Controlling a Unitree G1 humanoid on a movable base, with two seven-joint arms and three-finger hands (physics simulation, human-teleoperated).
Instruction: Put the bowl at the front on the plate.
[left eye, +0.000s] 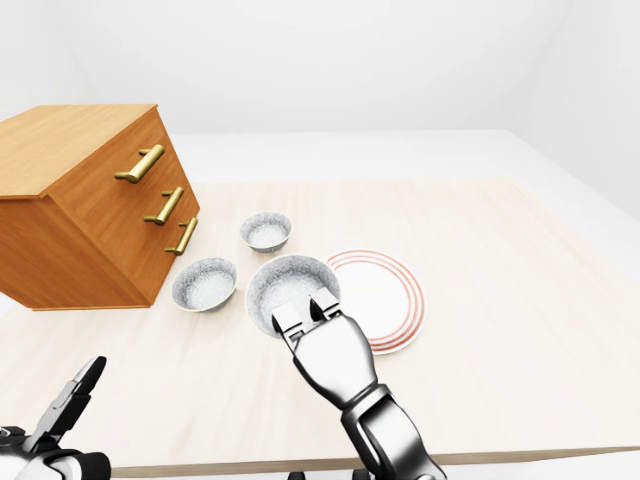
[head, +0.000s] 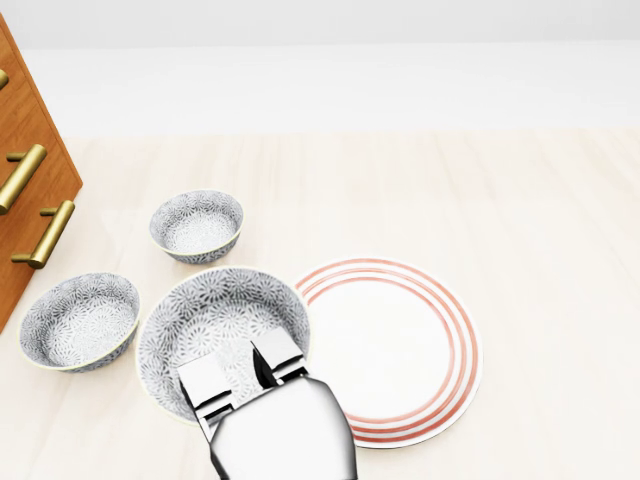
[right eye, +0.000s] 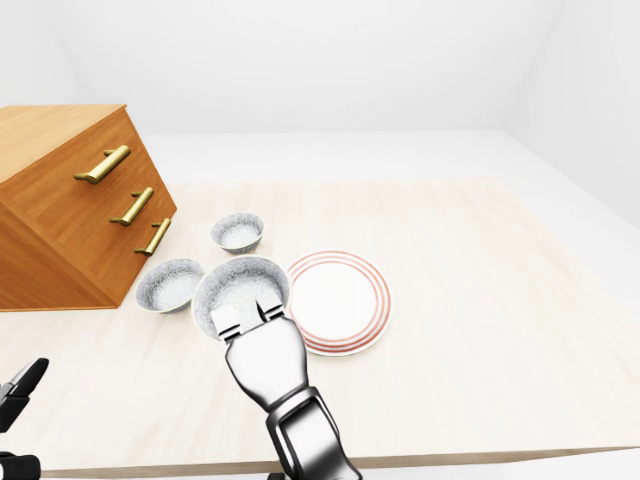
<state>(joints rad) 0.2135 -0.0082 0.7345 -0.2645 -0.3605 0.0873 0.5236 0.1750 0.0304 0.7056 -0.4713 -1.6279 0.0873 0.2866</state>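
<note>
Three grey patterned bowls stand to the left of a white plate with red rings (head: 400, 350). The largest-looking bowl (head: 215, 315) is lowest in the head view, and its right edge overlaps the plate's left rim. My right hand (head: 245, 368) comes up from the bottom edge with its fingers (head: 280, 352) closed over that bowl's near rim. Whether the bowl rests on the table or hangs just above it, I cannot tell. My left hand (left eye: 72, 402) shows at the bottom left of the left-eye view, fingers spread, holding nothing.
A second bowl (head: 80, 322) lies left of the held one, and a third bowl (head: 197, 225) higher up. A wooden drawer chest (left eye: 95, 205) with brass handles stands on the left of the pale wooden table (left eye: 500, 300). The table's near edge (left eye: 480, 455) runs along the bottom.
</note>
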